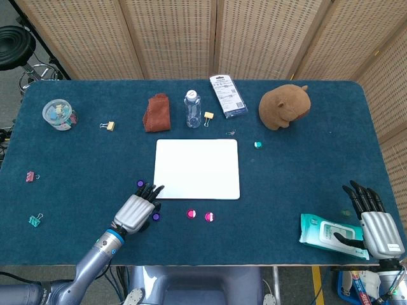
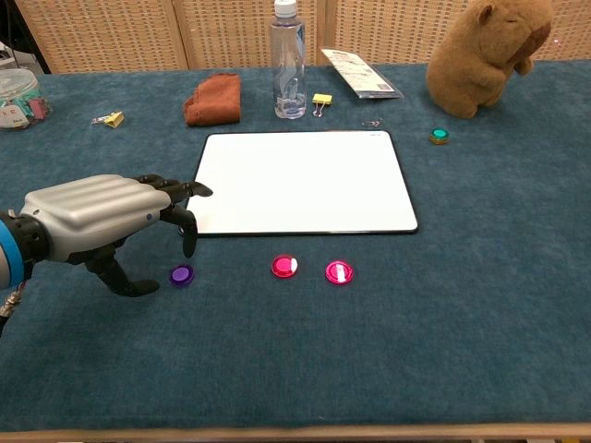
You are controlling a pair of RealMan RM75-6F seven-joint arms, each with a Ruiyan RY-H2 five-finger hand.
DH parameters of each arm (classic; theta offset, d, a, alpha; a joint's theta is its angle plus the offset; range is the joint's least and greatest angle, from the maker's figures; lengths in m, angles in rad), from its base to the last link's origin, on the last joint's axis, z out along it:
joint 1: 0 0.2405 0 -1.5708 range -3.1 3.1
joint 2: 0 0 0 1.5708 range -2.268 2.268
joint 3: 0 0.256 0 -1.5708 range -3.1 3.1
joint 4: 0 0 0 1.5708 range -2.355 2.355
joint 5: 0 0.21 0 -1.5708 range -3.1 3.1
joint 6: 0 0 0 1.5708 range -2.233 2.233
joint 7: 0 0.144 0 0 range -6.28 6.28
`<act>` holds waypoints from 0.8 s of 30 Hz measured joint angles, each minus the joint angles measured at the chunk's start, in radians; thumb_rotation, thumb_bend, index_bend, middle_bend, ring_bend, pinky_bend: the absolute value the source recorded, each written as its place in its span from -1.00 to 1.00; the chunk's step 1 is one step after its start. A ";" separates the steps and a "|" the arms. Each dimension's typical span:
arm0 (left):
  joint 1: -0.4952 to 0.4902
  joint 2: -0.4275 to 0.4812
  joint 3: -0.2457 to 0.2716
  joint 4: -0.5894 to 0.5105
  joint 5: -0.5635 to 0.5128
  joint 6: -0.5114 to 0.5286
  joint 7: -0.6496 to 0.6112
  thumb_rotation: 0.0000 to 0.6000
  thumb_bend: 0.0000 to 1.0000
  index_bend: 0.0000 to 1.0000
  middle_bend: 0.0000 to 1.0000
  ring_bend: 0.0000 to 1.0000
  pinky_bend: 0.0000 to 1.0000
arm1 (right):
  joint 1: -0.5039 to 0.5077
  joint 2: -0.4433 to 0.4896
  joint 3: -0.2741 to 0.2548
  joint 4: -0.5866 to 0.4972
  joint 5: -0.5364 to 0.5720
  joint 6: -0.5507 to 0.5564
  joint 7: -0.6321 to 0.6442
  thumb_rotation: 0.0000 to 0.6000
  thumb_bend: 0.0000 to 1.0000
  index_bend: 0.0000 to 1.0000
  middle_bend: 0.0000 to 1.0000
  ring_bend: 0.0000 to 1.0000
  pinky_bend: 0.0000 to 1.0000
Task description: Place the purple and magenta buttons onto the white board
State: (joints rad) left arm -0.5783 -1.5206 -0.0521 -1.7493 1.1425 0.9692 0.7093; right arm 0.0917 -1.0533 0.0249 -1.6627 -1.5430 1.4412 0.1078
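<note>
Your left hand (image 2: pixel 92 214) hangs low over the table (image 1: pixel 305 171), palm down, fingers spread and reaching toward the near-left corner of the white board (image 2: pixel 297 182); it holds nothing. One purple button (image 2: pixel 182 274) lies on the cloth just under and beside the thumb tip, maybe touching it, hard to call from the chest view. In the head view that button (image 1: pixel 156 216) peeks out at the hand's (image 1: pixel 135 212) right edge, and a second purple button (image 1: pixel 140 183) sits just beyond the fingertips, off the board's left edge. Two magenta buttons (image 2: pixel 284 266) (image 2: pixel 339 271) lie side by side further to the hand's right, on the cloth near the board's front edge, apart from the hand. Nothing sits on the board.

Your right hand (image 1: pixel 375 227) is far across the table at the near-right corner, fingers straight and apart, thumb hanging above a wipes packet (image 1: pixel 327 234); no grip on it that I can see.
</note>
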 measured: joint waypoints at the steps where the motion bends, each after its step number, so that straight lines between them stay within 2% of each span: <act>1: -0.002 -0.002 0.002 0.003 -0.003 -0.001 0.001 1.00 -0.42 -0.15 -1.00 -1.00 -1.00 | 0.000 0.000 0.000 0.000 0.002 -0.001 0.000 1.00 -1.00 -1.00 -1.00 -1.00 -1.00; 13: -0.037 -0.041 0.015 0.040 -0.045 0.001 0.001 1.00 -0.42 -0.12 -1.00 -1.00 -1.00 | 0.001 0.004 0.002 0.000 0.011 -0.009 0.006 1.00 -1.00 -1.00 -1.00 -1.00 -1.00; 24: -0.051 -0.060 0.024 0.055 -0.052 0.023 -0.006 1.00 -0.38 0.29 -1.00 -1.00 -1.00 | 0.002 0.007 0.004 0.000 0.015 -0.013 0.016 1.00 -1.00 -1.00 -1.00 -1.00 -1.00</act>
State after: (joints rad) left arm -0.6295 -1.5801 -0.0282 -1.6939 1.0901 0.9922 0.7038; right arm 0.0936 -1.0461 0.0287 -1.6626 -1.5279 1.4278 0.1238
